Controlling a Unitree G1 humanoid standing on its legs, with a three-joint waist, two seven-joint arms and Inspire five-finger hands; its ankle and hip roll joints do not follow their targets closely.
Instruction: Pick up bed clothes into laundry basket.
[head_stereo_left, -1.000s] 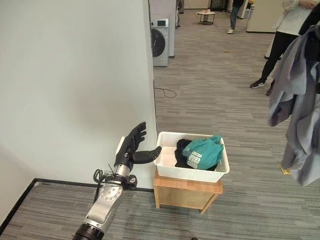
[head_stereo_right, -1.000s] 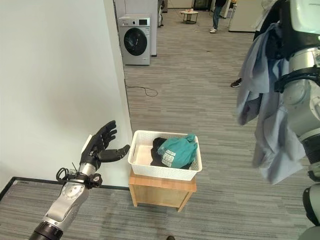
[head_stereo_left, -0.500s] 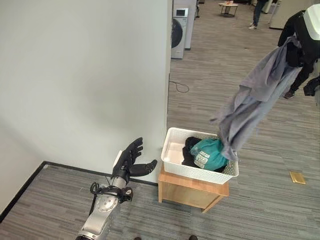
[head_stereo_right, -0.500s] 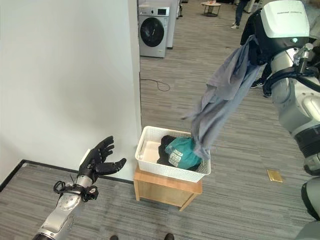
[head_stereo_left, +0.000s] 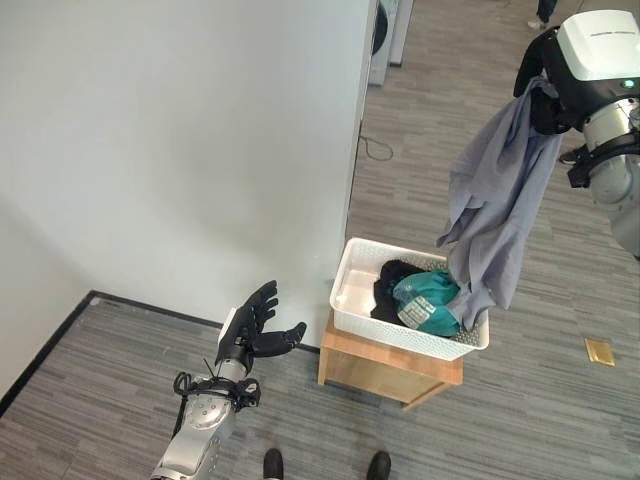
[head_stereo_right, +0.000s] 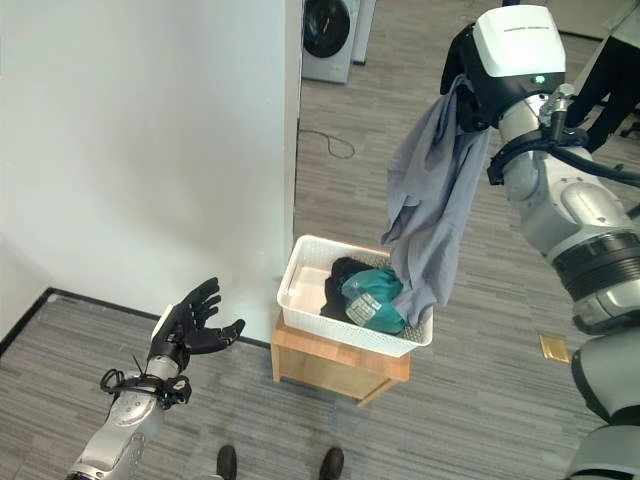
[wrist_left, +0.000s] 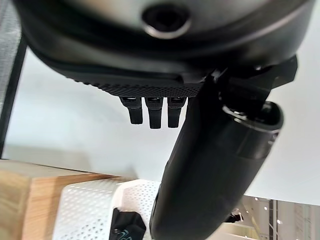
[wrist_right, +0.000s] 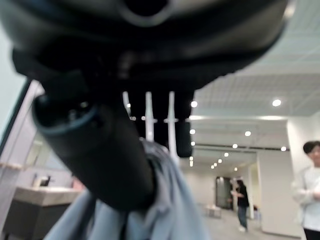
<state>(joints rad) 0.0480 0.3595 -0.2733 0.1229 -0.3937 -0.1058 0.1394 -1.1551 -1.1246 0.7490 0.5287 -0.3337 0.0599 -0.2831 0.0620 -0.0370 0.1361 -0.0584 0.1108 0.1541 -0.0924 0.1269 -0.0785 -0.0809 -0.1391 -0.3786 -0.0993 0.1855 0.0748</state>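
1. The right hand (head_stereo_right: 462, 75) is raised high, its fingers (wrist_right: 150, 112) and thumb curled round the top of a grey-blue garment (head_stereo_right: 430, 200) — the cloth bunches against the thumb in the right wrist view.
2. The grey-blue garment hangs straight down from those fingers in long folds; its lowest part reaches the far right corner of the white laundry basket (head_stereo_left: 360, 320) and drapes over the rim there.
3. Directly below the right hand's fingers, inside the basket, lie a teal garment (head_stereo_left: 425, 300) and a black garment (head_stereo_left: 390, 280), touching each other; the teal one sits just beside the hanging cloth.
4. The basket rests on a low wooden stand (head_stereo_left: 385, 370) next to the corner of a white wall (head_stereo_left: 200, 150).
5. The left hand (head_stereo_left: 250, 325) is held low, well apart from the basket — fingers (wrist_left: 150, 112) straight and spread, thumb out, holding nothing. Its fingertips point toward the basket and the wall.
6. Past the right hand's fingers in the right wrist view, two people (wrist_right: 312, 190) stand in a lit hall.
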